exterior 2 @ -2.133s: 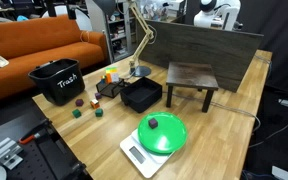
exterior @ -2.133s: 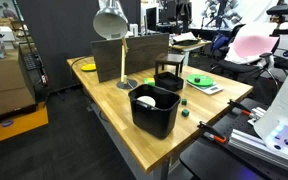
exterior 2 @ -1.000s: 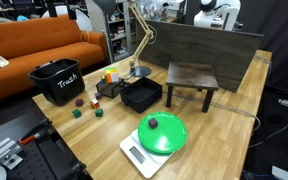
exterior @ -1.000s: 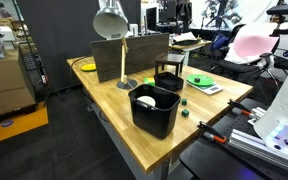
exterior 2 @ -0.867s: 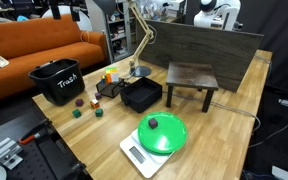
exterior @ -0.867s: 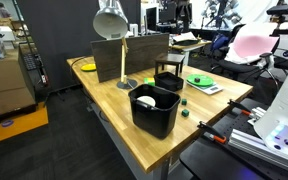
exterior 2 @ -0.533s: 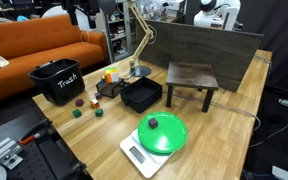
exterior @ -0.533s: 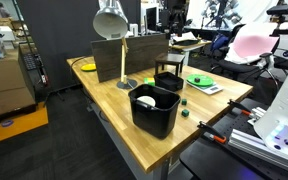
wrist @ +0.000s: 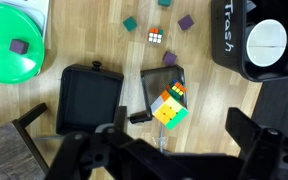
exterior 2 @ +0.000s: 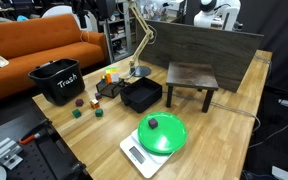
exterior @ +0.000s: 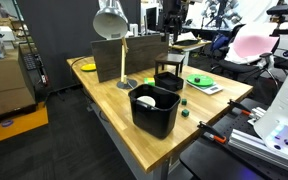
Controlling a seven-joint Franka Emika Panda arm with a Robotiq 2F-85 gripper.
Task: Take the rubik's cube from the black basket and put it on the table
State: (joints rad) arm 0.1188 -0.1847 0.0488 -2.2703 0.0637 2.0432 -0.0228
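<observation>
A rubik's cube (wrist: 168, 110) with orange, yellow and green faces lies on a dark flat object just beside the black basket (wrist: 91, 100), not inside it. The basket's inside looks dark and bare. The basket also shows in both exterior views (exterior: 169, 80) (exterior 2: 141, 95) on the light wood table (exterior: 104, 110) (exterior 2: 219, 130). My gripper (wrist: 182, 135) is open and empty, high above the table, over the spot right of the basket. The arm hangs at the top of both exterior views (exterior: 172, 18) (exterior 2: 87, 15).
A taller black bin (wrist: 254, 40) (exterior 2: 56, 82) (exterior: 154, 108) holds a white object. A green bowl on a scale (wrist: 12, 40) (exterior 2: 161, 133), a dark stool (exterior 2: 192, 75), a desk lamp (exterior: 110, 22), a smaller cube (wrist: 157, 37) and small loose blocks (wrist: 130, 23) stand around.
The arm has moved over the table. The objects on the table have not moved.
</observation>
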